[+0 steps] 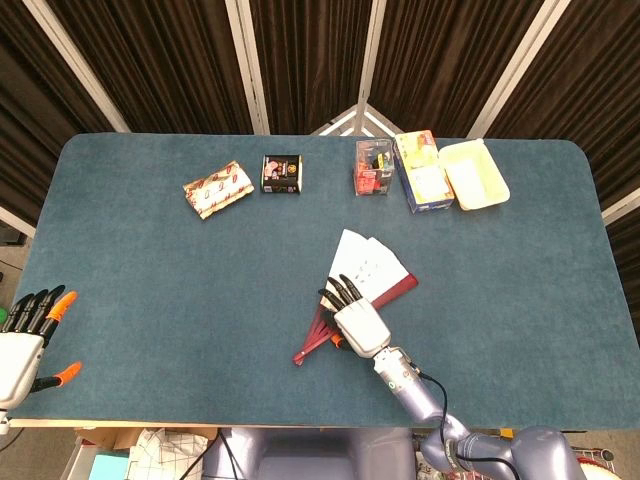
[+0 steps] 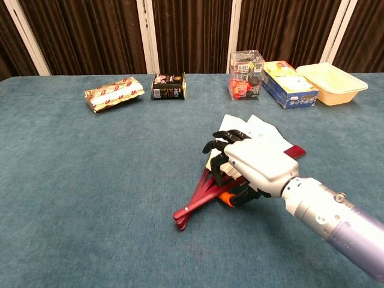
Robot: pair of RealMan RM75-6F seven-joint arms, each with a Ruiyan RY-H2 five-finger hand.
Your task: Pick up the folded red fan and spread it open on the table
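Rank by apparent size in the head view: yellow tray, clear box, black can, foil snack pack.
1. yellow tray
2. foil snack pack
3. clear box and black can look about alike; I won't separate them.

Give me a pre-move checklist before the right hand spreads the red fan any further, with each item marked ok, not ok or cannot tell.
1. Right hand on the fan: ok, its fingers lie over the ribs.
2. Firm hold on the ribs: cannot tell, the palm hides the contact.
3. Fan fully spread: not ok, only part of the white leaf shows and the red ribs are bunched at the pivot end.
4. Room to spread: ok, bare table lies around the fan; the clear box and snack packet sit far back.
5. Left hand out of the way: ok, at the table's near left edge, holding nothing.
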